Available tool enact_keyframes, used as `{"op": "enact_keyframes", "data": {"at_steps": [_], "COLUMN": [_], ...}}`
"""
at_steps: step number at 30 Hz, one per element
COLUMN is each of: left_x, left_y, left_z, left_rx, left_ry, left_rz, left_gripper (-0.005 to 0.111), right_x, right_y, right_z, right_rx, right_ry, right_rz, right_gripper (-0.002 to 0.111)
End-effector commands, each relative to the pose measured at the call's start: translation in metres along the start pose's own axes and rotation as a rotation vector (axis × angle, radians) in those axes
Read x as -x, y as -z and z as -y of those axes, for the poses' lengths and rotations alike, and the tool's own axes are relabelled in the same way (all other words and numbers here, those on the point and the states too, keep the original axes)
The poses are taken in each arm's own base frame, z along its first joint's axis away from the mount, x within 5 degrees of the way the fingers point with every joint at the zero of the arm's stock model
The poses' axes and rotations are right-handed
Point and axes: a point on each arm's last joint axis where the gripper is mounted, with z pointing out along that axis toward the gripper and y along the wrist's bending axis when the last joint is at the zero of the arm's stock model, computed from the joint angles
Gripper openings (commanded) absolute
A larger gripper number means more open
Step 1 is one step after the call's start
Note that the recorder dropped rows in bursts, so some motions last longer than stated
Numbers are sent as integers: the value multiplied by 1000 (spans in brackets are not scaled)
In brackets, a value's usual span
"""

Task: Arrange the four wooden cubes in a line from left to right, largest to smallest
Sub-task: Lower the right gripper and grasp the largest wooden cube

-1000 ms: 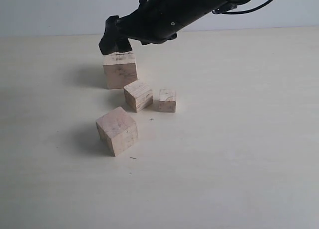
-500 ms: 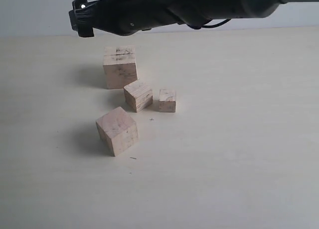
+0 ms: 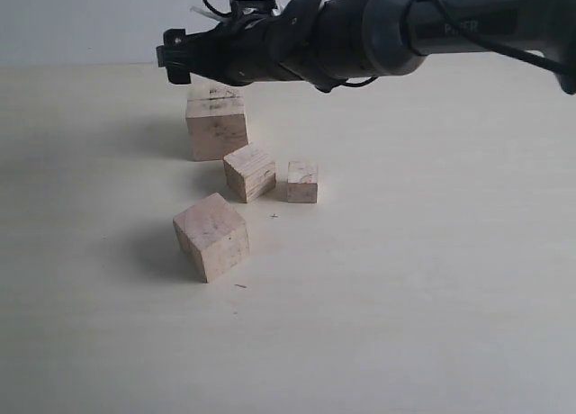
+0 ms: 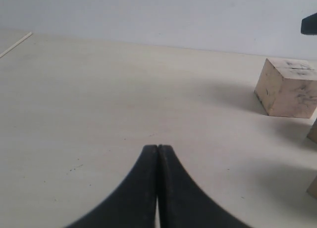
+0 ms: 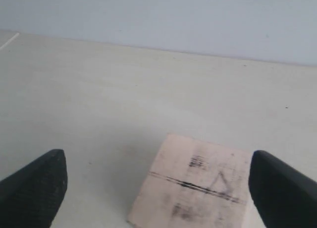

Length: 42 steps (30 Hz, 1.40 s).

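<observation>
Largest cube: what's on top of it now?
The largest cube bears dark scribbles on top; nothing sits on it. The open right gripper hangs above, apart. The arm hides its rear edge in the exterior view.

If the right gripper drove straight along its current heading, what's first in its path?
Likely nothing soon. The right gripper, jaws open, points over the scribbled largest cube, which sits below its line. Ahead only bare table shows. Depth is unclear.
</observation>
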Motion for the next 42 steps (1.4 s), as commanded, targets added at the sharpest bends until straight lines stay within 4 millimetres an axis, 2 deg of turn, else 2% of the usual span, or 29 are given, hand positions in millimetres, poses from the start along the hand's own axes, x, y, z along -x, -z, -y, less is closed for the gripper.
{"op": "enact_keyframes", "data": {"at_steps": [1,7,11,16,23,25,27,30,33,37,42], "left_x": [1,1,1,0,0,0,0,0,0,0,0], "left_y": [1,1,1,1,1,1,1,1,1,1,1], "left_z": [0,0,0,0,1,1,1,1,1,1,1], "left_rx": [2,2,2,-8,-13,-13,-13,-13,-13,-13,-13], "left_ry": [9,9,9,6,5,5,5,5,5,5,5], "left_rz": [9,9,9,8,8,8,8,8,8,8,8], "left_gripper": [0,0,0,0,0,0,0,0,0,0,0], "right_x": [-8,-15,-13,-19,-42,-43,-37,-11,4,8,-3], "right_y": [-10,-21,-25,-33,-49,-49,-46,-29,-17,-15,-23], "right_z": [10,7,0,4,14,14,12,3,-3,-4,1], "right_rx": [-25,7,26,13,-18,-19,-13,7,17,17,7], "right_ry": [-8,-7,-4,-4,-3,-5,32,137,176,181,189], "right_rz": [-11,-60,-52,-52,-89,-91,-78,-21,16,26,4], "right_gripper": [93,93,93,93,93,93,93,93,93,93,93]}}
